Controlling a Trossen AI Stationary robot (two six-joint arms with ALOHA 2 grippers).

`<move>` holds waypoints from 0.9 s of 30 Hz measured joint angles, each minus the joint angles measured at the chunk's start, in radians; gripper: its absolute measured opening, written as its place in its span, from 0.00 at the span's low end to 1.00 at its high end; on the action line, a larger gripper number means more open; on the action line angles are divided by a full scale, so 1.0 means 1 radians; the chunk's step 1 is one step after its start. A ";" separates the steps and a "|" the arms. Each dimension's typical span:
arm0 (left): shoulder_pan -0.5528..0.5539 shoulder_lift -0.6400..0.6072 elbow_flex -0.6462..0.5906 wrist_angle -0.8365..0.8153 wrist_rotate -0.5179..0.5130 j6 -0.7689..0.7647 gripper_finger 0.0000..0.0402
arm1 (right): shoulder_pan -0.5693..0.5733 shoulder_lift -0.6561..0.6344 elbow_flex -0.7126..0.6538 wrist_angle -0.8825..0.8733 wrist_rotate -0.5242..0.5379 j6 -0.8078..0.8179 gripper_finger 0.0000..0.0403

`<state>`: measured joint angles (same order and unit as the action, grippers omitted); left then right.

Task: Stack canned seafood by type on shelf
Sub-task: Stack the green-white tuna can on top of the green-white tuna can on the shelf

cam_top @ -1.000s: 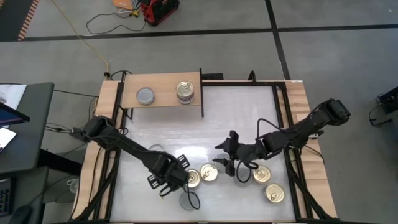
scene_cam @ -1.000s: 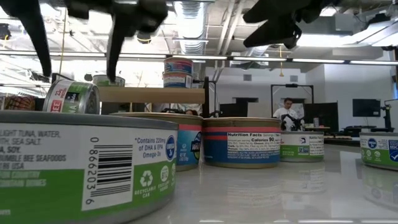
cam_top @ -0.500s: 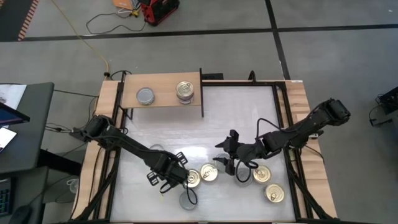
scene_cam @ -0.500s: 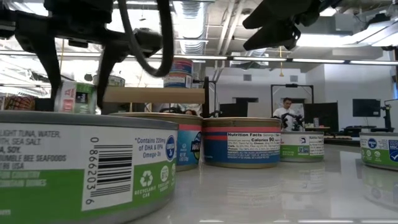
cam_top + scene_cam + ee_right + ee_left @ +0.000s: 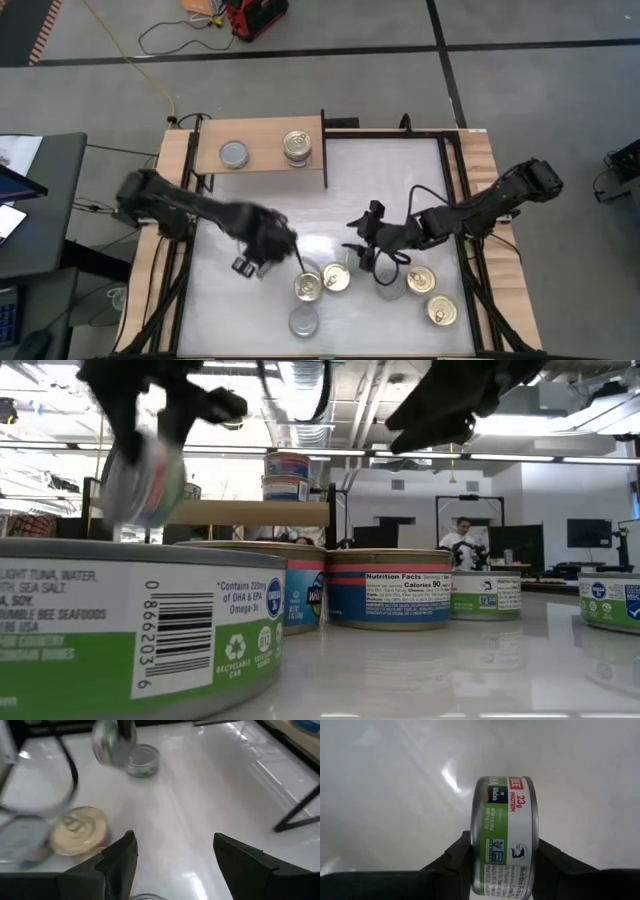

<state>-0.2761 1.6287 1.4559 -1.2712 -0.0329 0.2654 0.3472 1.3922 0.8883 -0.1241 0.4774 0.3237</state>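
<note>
My left gripper (image 5: 262,248) is shut on a green-labelled tin (image 5: 505,830) above the table's near-left part; the low view shows this tin (image 5: 145,480) in the air. My right gripper (image 5: 358,252) hangs open over the table's middle and touches nothing. The shelf (image 5: 260,157) stands at the far-left corner with its dark panel at its right end. On it rest a silver-lidded tin (image 5: 233,153) and a stack of gold-lidded tins (image 5: 297,147). Loose tins stand on their bases near the front: gold lids (image 5: 308,287) (image 5: 336,277) (image 5: 420,280) and a silver lid (image 5: 303,322). My left gripper pinches the tin between its two fingers (image 5: 462,862), one on each flat end, so the green side wall (image 5: 507,800) faces the wrist camera. The tin is on edge and lifted clear of the table.
Another gold-lidded tin (image 5: 441,312) stands by the near-right corner. Wooden rails (image 5: 485,200) and dark frame bars run along the table's sides. White tabletop (image 5: 390,180) lies bare between the shelf and the tins. A person (image 5: 462,540) shows far back in the room.
My left gripper has closed on the green tin, risen and swung from beside the near tins toward the far edge. The tin has climbed higher in the low view.
</note>
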 joint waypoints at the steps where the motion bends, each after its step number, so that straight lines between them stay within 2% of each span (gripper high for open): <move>1: 0.029 -0.044 -0.001 -0.001 0.013 -0.022 0.32 | -0.011 0.000 0.000 -0.006 0.000 -0.016 0.71; 7: 0.248 -0.306 -0.023 -0.007 0.033 -0.122 0.32 | -0.115 0.000 0.000 0.021 -0.025 -0.172 0.71; 12: 0.487 -0.452 -0.027 -0.009 0.020 -0.107 0.32 | -0.268 0.000 0.000 0.108 -0.228 -0.307 0.71; 16: 0.688 -0.497 -0.027 0.059 0.005 -0.114 0.32 | -0.375 0.000 0.000 0.177 -0.338 -0.356 0.71; 20: 0.849 -0.502 -0.027 0.145 0.018 -0.269 0.32 | -0.439 0.001 0.000 0.193 -0.434 -0.352 0.71; 23: 0.915 -0.499 -0.035 0.166 0.026 -0.363 0.33 | -0.445 0.002 0.000 0.191 -0.453 -0.364 0.71; 27: 0.930 -0.529 -0.080 0.245 0.093 -0.396 0.33 | -0.421 -0.037 0.000 0.207 -0.418 -0.493 0.71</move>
<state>0.6536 1.0999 1.3760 -1.0258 0.0603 -0.1305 -0.0734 1.3550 0.8883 0.0831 0.0598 -0.1691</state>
